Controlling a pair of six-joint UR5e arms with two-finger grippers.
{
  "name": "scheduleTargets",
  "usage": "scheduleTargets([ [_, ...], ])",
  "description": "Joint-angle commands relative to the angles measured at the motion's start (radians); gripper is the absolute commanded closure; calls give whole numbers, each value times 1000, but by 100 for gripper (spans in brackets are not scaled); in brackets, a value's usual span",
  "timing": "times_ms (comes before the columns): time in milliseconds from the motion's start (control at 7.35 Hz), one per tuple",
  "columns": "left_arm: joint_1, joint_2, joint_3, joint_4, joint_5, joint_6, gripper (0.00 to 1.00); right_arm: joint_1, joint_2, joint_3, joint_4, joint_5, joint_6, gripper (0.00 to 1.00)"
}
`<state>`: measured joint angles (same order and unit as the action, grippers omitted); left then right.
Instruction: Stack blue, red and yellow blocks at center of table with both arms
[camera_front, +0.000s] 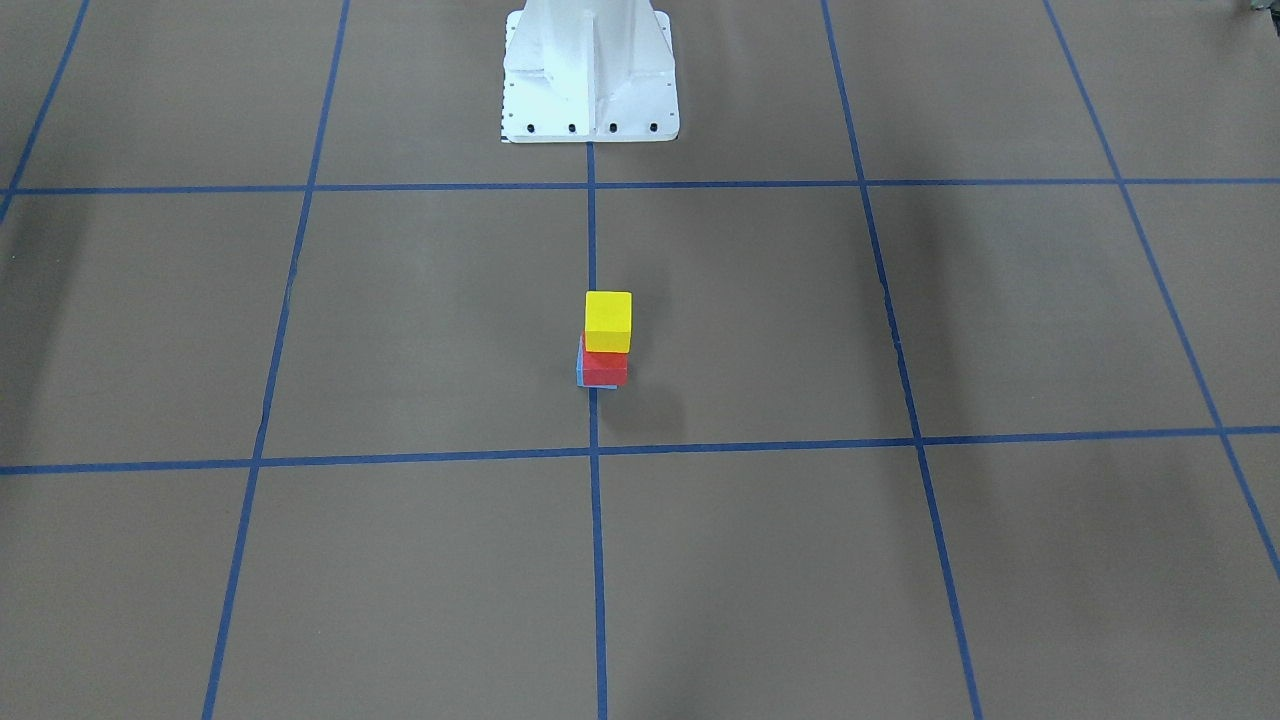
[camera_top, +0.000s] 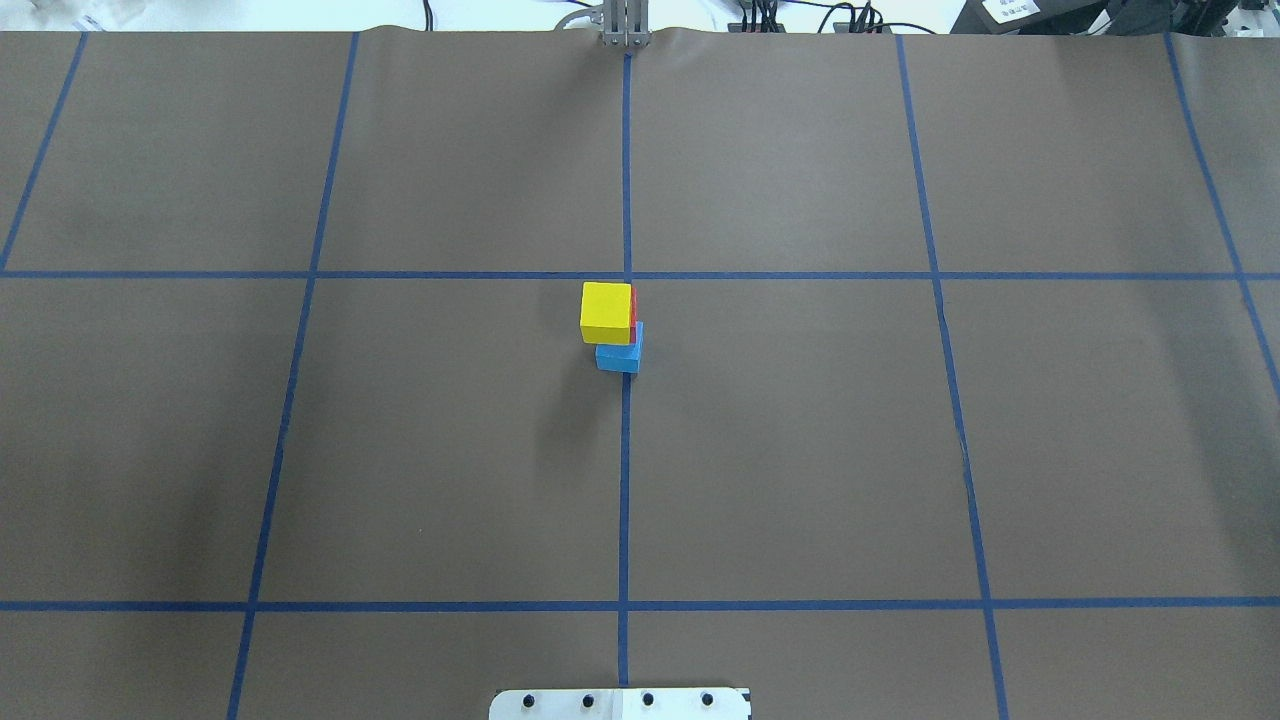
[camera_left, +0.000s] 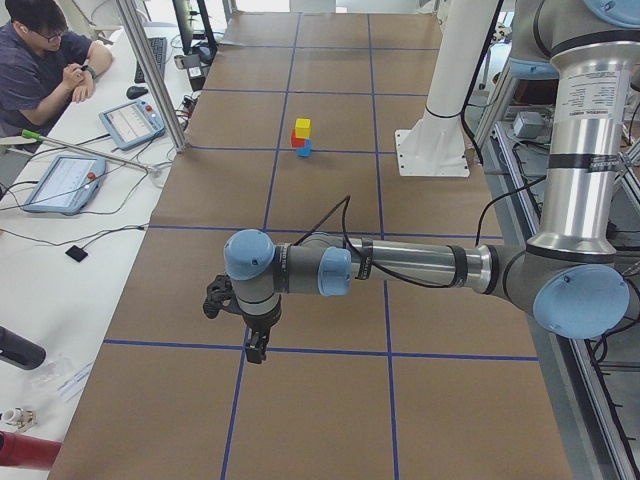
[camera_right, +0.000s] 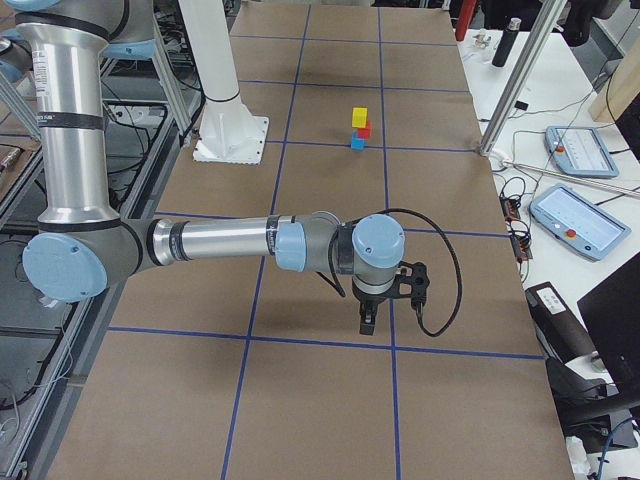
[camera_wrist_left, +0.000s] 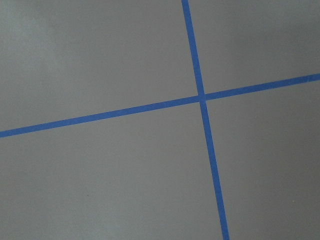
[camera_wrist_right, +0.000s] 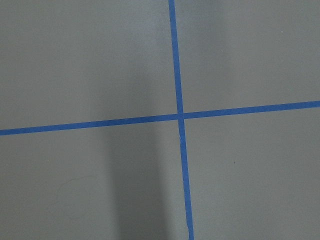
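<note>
A yellow block (camera_front: 608, 320) sits on a red block (camera_front: 605, 368), which sits on a blue block (camera_top: 620, 353), at the table's centre beside the middle tape line. The stack also shows in the exterior left view (camera_left: 301, 138) and the exterior right view (camera_right: 359, 126). My left gripper (camera_left: 256, 350) shows only in the exterior left view, far from the stack near the table's end; I cannot tell whether it is open or shut. My right gripper (camera_right: 367, 322) shows only in the exterior right view, far from the stack; I cannot tell its state. Both wrist views show only bare table and tape.
The robot's white base (camera_front: 590, 75) stands at the table's edge behind the stack. Blue tape lines (camera_top: 625, 480) grid the brown table. A person (camera_left: 45, 60) sits at a side desk with tablets (camera_left: 65, 180). More tablets (camera_right: 580, 220) lie on the other side desk.
</note>
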<state>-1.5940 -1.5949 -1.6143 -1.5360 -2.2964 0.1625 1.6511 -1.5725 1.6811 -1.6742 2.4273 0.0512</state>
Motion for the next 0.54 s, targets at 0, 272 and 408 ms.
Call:
scheduleTargets([
  [0, 0, 0, -7, 0, 0, -3, 0, 1, -12, -1, 2, -11, -1, 0],
  [272, 0, 0, -7, 0, 0, -3, 0, 1, -21, -1, 4, -11, -1, 0],
  [408, 0, 0, -7, 0, 0, -3, 0, 1, -24, -1, 4, -11, -1, 0],
])
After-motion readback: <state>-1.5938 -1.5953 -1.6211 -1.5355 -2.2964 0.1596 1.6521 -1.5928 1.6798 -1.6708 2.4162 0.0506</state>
